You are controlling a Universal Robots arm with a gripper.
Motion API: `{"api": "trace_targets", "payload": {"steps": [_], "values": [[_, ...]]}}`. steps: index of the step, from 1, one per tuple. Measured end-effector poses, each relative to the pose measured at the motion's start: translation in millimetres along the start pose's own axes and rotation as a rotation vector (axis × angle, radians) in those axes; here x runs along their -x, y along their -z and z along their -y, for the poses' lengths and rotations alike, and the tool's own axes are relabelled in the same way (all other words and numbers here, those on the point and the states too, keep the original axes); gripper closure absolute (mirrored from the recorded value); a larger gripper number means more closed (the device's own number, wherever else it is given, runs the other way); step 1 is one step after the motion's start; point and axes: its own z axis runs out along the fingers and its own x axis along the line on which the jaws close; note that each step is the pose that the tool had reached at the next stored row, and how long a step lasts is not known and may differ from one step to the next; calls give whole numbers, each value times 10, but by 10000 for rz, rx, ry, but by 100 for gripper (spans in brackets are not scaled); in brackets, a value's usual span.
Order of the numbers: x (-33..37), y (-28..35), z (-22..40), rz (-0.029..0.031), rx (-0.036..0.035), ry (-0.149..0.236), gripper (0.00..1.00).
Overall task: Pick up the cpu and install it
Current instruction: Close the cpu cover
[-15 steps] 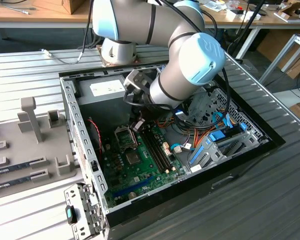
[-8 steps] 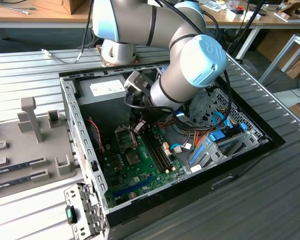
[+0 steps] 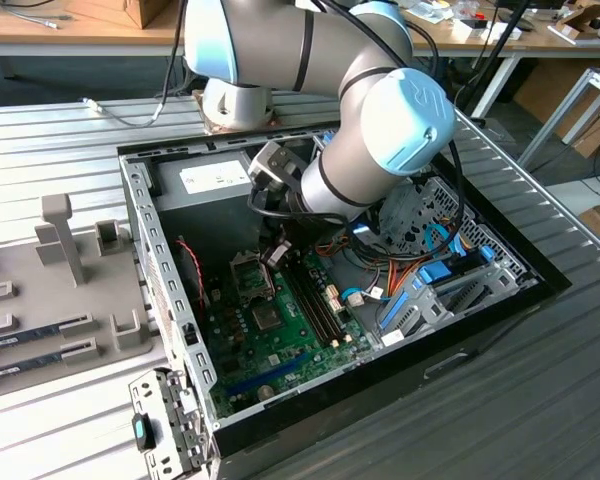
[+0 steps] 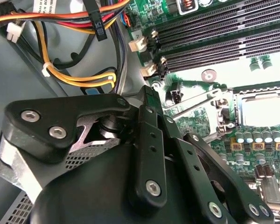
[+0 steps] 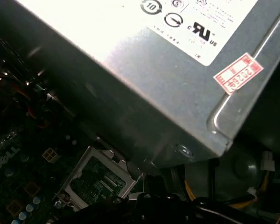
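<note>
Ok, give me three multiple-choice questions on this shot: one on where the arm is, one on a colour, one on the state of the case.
1. Where does the arm reach?
A) into the computer case
B) over the grey tray
C) onto the table beside the case

2. What colour is the motherboard?
A) blue
B) green
C) red

3. How is the case?
A) shut, panel on
B) open, insides exposed
C) upside down

Answers: 1 A, in the exterior view the arm's end sits within the case walls. 2 B, the board is green in the exterior view and the second wrist view. 3 B, the board and cables lie exposed.
</note>
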Motion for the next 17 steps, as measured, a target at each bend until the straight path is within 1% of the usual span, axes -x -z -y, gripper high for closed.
{"api": "trace_targets", "payload": {"steps": [5,11,15,17], "values": [[3,34,-13,5,5,2,89],[-2,56,-22,11,14,2,89],[0,88,-35,14,17,3,89],[3,135,-50,15,18,4,89]]}}
